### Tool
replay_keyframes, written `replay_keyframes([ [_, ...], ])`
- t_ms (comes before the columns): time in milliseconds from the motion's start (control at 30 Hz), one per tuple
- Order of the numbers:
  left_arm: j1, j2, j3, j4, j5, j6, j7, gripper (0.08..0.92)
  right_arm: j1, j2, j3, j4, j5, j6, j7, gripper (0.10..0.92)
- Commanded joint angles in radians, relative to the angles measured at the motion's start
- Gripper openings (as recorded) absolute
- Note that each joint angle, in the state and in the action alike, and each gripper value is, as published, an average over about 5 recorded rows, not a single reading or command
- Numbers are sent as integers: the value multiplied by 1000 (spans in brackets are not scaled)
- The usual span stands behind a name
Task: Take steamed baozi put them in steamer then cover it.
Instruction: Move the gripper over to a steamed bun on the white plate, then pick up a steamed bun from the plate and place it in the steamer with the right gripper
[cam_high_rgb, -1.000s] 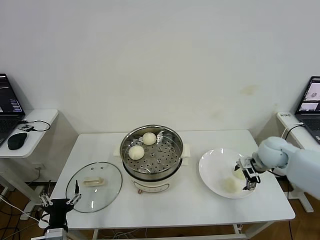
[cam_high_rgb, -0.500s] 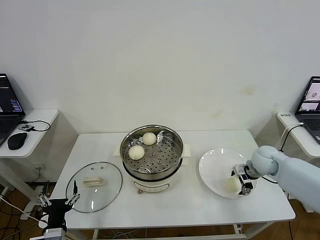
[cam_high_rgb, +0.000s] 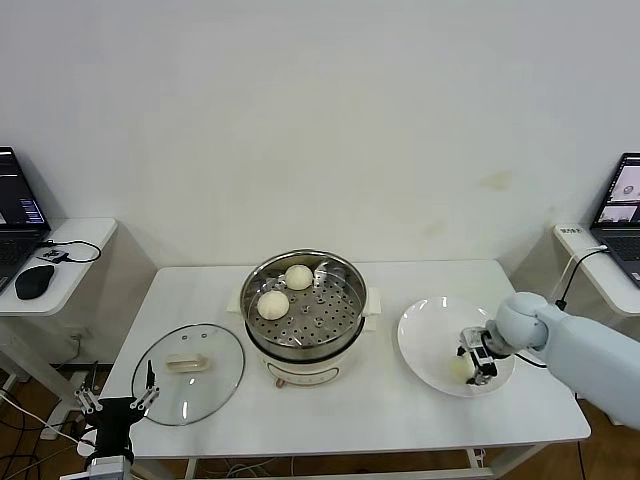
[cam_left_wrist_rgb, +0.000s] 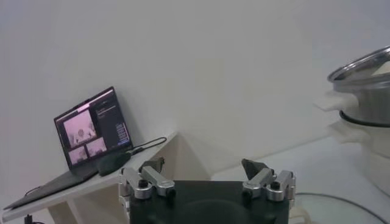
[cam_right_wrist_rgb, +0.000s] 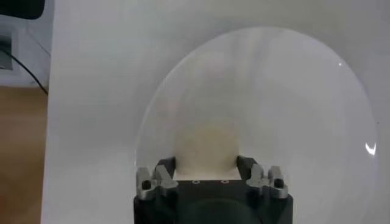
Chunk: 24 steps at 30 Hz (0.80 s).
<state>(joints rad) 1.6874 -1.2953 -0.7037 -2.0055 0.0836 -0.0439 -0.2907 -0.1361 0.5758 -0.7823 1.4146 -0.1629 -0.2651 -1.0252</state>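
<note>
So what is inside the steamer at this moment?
Two steamed baozi lie on the perforated tray of the steamer, toward its left side. The rest of the tray is bare. Below the tray nothing can be seen.

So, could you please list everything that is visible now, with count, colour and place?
Buns in steamer: two, cream-white, on the perforated tray.
Bun on plate: one visible, cream-white, between the right end effector's fingers.
Steamer: one, shiny steel on a white base, table centre.
Lid: one, clear glass with a cream handle, flat on the table left of the steamer.
Plate: one, white, right of the steamer.
Table: one, white.
Laptops: two, dark, on side tables left and right.
Mouse: one, black, left side table.
Left end effector: open, raised at the table's front left corner.
Right end effector: around the bun on the plate.
</note>
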Motion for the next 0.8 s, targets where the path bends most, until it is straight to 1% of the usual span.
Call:
replay_keyframes([
  [33,0,1,0,-2,0,0,0,823,88,-10,-23,5,40,-1,-36,636],
  [233,0,7,-1,-4,-3,-1,-1,823,349,-45,-102,25,170,-6,-103,636],
  [367,1,11,-3,-6,-7,-2,-1,823,527,-18,-186,12,245,-8,-119,636],
  [567,2,11,2,-15,-6,-1,0,823,760,127,-310,-4,347,-29,-104,640],
  [800,9,9,-6,-22,-8,-3,-2,823,797,349,-348,0,426,-62,-19,648],
])
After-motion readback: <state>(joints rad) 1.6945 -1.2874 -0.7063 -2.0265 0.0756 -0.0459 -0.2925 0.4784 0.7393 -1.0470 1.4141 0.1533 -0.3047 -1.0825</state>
